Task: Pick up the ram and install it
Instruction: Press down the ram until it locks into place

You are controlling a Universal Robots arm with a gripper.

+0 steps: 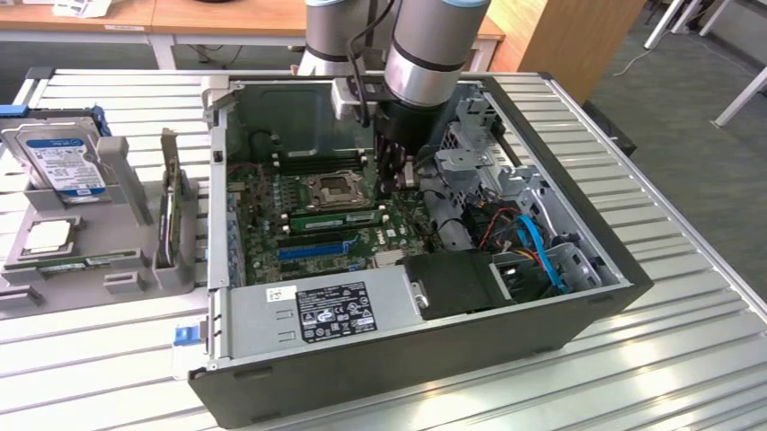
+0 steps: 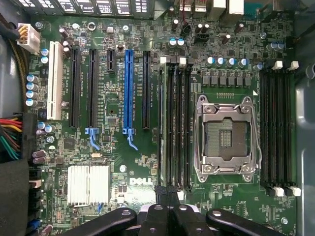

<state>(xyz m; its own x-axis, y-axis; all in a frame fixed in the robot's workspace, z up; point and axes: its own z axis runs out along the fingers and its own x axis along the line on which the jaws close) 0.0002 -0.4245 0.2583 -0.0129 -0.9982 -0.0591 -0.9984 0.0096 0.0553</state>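
Work is inside the open computer case (image 1: 419, 359), which lies on its side on the slatted metal table (image 1: 671, 359). The arm reaches from above into the case, and the gripper (image 1: 396, 190) hangs low over the motherboard (image 2: 123, 167). Its claw is clenched: in the wrist view the two dark tips meet, and nothing is seen between them. The ram (image 1: 339, 218) stands on its long edge in a memory slot, between the CPU socket (image 1: 330, 190) and the blue slot (image 1: 318, 250), and it looks level. The clenched tips are just over the end of the ram that points toward the exterior view's right; if they touch it, I cannot tell. At the exterior view's left, right beside the case, a grey holder (image 1: 126, 269) carries a hard drive (image 1: 63, 162) with a blue-and-white label, which stands tilted.
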